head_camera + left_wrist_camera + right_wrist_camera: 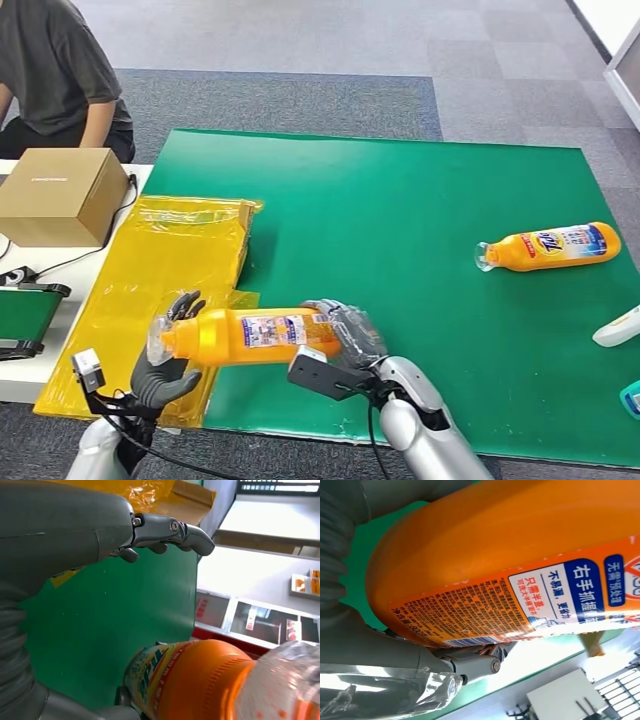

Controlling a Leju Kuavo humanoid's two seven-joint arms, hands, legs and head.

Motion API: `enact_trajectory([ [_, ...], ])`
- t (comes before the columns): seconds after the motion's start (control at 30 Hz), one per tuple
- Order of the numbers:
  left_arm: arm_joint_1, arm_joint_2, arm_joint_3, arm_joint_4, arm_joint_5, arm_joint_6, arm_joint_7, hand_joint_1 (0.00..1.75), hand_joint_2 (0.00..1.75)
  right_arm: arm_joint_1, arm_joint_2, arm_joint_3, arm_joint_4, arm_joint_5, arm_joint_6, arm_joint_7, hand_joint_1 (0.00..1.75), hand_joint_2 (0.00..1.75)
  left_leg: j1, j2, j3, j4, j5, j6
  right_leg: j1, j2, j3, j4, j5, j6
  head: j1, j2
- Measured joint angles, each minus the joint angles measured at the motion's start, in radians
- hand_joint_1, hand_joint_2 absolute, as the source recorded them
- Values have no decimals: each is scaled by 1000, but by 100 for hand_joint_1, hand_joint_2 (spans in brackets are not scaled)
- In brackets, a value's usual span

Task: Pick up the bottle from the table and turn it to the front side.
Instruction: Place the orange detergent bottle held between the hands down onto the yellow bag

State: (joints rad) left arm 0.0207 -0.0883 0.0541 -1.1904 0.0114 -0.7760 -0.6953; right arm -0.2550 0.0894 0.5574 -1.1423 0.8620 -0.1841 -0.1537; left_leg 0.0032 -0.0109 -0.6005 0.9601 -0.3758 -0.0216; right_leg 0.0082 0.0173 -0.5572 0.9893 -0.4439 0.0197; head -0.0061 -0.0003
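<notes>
An orange bottle (241, 335) with a clear cap hangs level above the near edge of the green mat (377, 200), cap end pointing left. My right hand (351, 335) grips its base end, and the printed back label (501, 605) faces the right wrist view. My left hand (162, 375) is under and behind the cap end with its fingers (170, 530) spread straight. In the left wrist view the bottle's neck and shoulder (196, 680) lie beside the thumb side of the palm; whether they touch is unclear.
A second orange bottle (551, 247) lies on its side at the mat's right. A flat piece of cardboard wrapped in yellow tape covers the left of the table, by a cardboard box (60, 195). A person (53, 70) sits at the far left. A white item (617, 328) lies at the right edge.
</notes>
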Motion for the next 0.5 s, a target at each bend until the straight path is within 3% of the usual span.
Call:
enact_trajectory([
  [0.5,-82,41,-141,60,47,-73,-4,0,175,-22,75,90,88,-94,20,-39,175,175,0,0,-1,0,0,-1,0,0,-1,0,0,0,0,0],
])
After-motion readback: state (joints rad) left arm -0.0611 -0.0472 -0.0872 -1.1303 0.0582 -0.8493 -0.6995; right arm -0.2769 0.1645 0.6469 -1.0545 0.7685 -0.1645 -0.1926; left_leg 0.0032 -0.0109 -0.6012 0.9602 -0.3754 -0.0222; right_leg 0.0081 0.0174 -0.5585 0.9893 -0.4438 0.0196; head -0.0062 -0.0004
